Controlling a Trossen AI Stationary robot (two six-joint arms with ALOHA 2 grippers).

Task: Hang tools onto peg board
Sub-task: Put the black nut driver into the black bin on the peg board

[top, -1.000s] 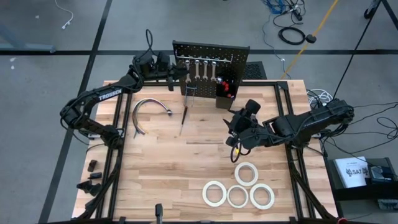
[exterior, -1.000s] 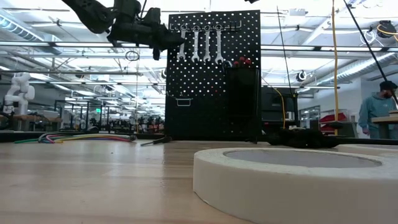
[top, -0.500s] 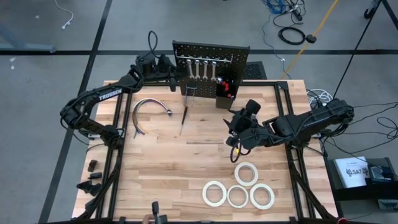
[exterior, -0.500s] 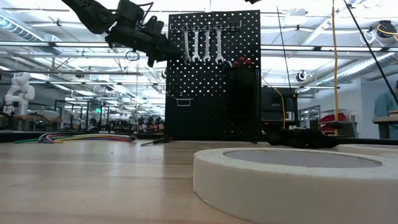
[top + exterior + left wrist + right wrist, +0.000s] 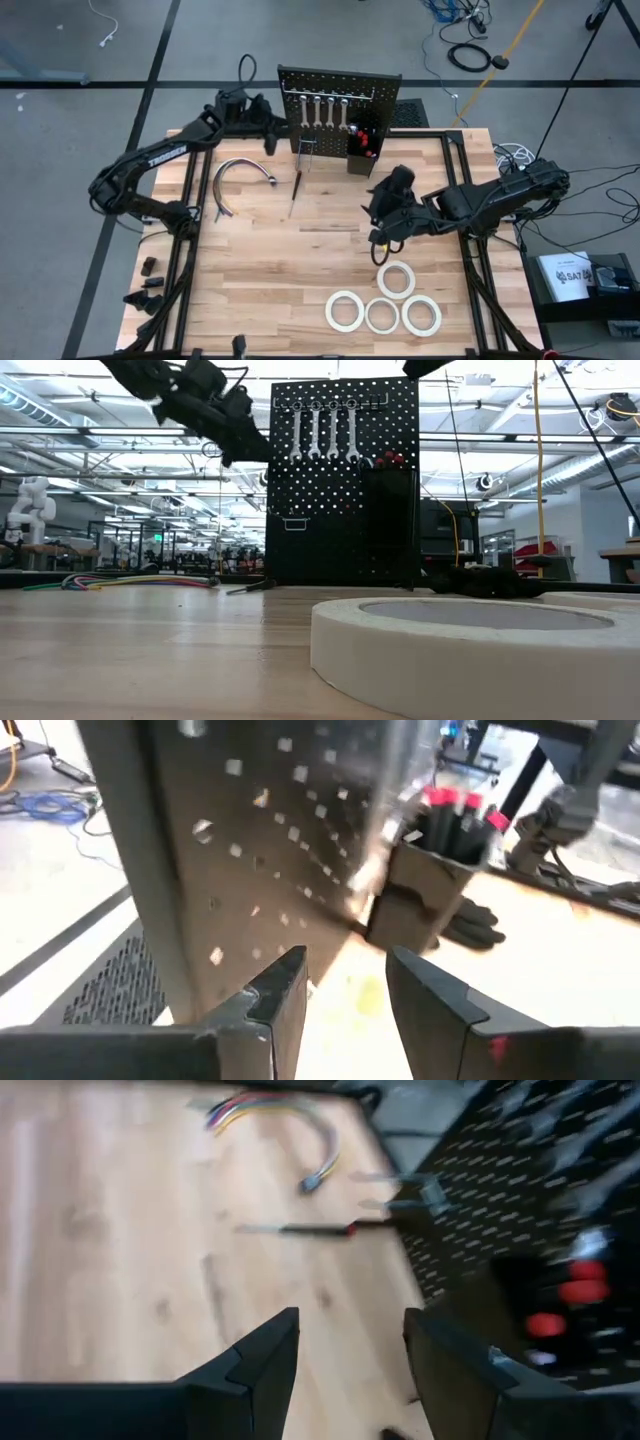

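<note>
Grey concrete floor (image 5: 80, 40) around the table, crossed by black tape lines (image 5: 150, 84). Loose black cable coil (image 5: 468, 56) and a yellow cable (image 5: 510, 45) on the floor beyond the table's far right corner; blue cables (image 5: 440, 10) at the far edge. White papers (image 5: 566, 272) on a stand at right. Low view: large open hall, ceiling trusses with strip lights (image 5: 90, 430), bright overall. White robot arm (image 5: 28, 505) far left. Rows of benches (image 5: 130, 550) in the distance. Yellow cable hangs down at right (image 5: 536, 460).
</note>
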